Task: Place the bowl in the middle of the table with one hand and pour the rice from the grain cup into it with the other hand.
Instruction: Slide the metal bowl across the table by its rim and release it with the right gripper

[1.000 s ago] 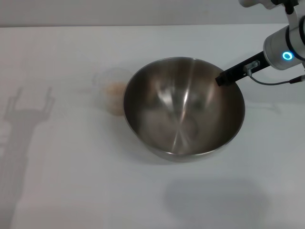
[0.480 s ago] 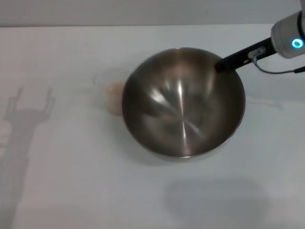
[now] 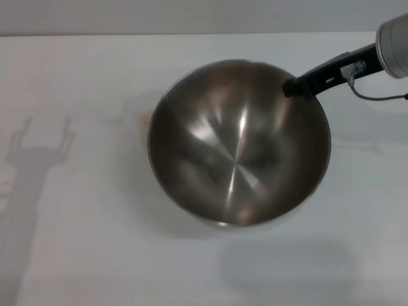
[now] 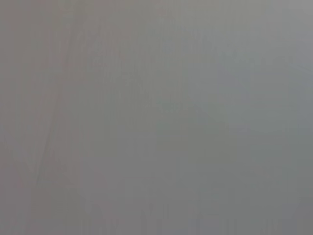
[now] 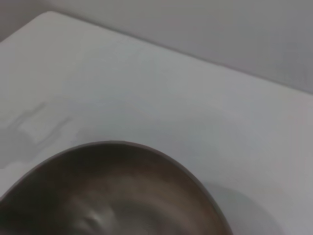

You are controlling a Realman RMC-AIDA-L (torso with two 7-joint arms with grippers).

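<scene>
right tool (image 3: 294, 88): pinching the bowl's (image 3: 239, 143) far right rim, bowl raised off the bench (image 3: 76, 242) | cup (image 3: 137, 109): just left of the bowl, mostly hidden behind it | left tool: not seen | writing: none readable | right wrist: bowl rim (image 5: 117, 145) over bench (image 5: 146, 88)

Bowl (image 3: 239, 143) mid table (image 3: 76, 255), tilted. Cup (image 3: 139, 111) just left of it, partly hidden behind rim. Right gripper (image 3: 294, 87) at bowl's far-right rim.
</scene>
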